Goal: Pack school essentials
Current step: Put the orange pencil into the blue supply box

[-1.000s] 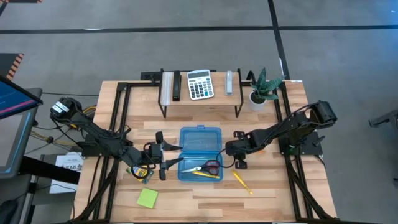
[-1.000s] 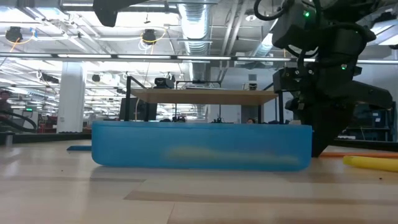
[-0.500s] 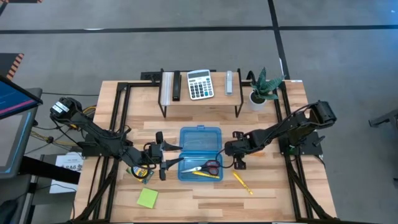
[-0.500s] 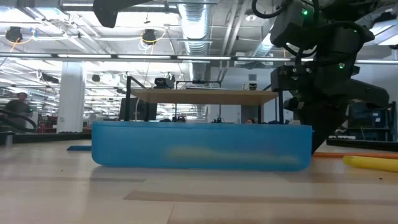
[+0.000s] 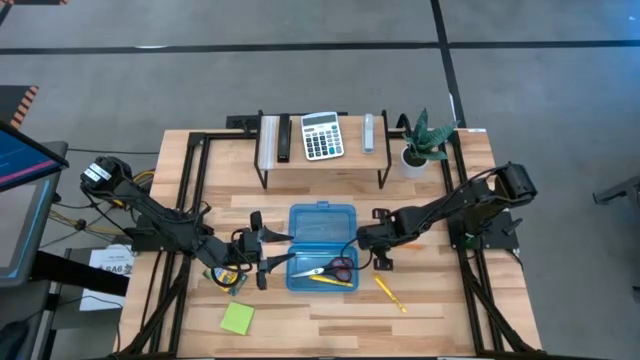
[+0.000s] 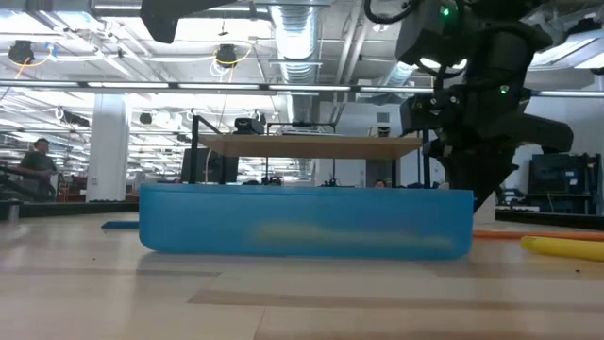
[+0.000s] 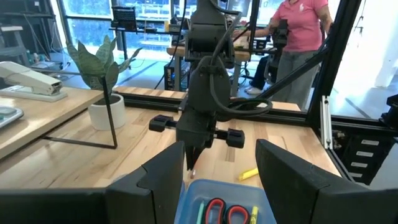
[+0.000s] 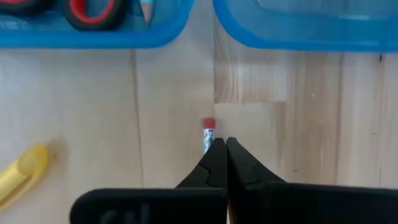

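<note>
Right gripper [image 8: 221, 146] pinched together above a pencil [image 8: 208, 134], red eraser end showing past the fingertips, just beside the right edge of the translucent blue case [image 5: 322, 248]. Left gripper [image 5: 268, 252] spread apart, hovering at the left edge of that case. Inside the case's open tray: red-handled scissors [image 5: 332, 268], a yellow pencil [image 5: 330, 281] and a thin teal pen [image 7: 200, 210]. Right of the case, on the table: a yellow marker [image 5: 389, 293]. Below-left of the case: a lime-green sticky-note pad [image 5: 237, 318].
</note>
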### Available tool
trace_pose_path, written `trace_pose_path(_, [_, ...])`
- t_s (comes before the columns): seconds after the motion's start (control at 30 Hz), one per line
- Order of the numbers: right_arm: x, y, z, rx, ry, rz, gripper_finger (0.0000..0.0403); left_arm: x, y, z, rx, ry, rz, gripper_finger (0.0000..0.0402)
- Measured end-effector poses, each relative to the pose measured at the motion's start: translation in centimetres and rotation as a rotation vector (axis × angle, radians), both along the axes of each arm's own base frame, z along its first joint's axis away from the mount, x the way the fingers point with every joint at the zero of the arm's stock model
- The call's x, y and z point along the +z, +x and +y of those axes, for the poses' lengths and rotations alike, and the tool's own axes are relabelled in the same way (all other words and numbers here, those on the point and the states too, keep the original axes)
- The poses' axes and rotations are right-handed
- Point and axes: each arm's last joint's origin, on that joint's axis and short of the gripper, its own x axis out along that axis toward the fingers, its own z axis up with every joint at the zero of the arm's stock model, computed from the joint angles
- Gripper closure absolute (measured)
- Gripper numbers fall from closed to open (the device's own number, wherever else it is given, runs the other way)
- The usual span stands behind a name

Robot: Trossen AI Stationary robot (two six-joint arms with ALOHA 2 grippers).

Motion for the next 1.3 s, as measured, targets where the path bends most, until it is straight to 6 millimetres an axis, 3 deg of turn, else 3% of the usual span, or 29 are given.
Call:
trace_pose_path(0.37, [1.7, -0.1, 0.2, 0.01, -0.011, -0.057, 0.0398, 0.0, 0.0, 0.0, 0.001, -0.009, -0.001, 0.0214])
trace_pose_path(0.57, [3.8, -0.6, 0.3, 0.045, 0.046, -0.259, 0.0394, -0.1, 0.0, 0.0, 0.002, -0.009, 0.006, 0.0214])
trace_pose_path(0.9, [4.2, -3.5, -0.3, 0.064, 0.123, -0.392, 0.0393, -0.2, 0.0, 0.0, 0.002, -0.016, 0.01, 0.0214])
trace_pose_path(1.3, [4.3, -3.7, -0.3, 0.067, 0.146, -0.403, 0.0375, -0.2, 0.1, 0.2, 0.01, -0.017, 0.011, 0.0214])
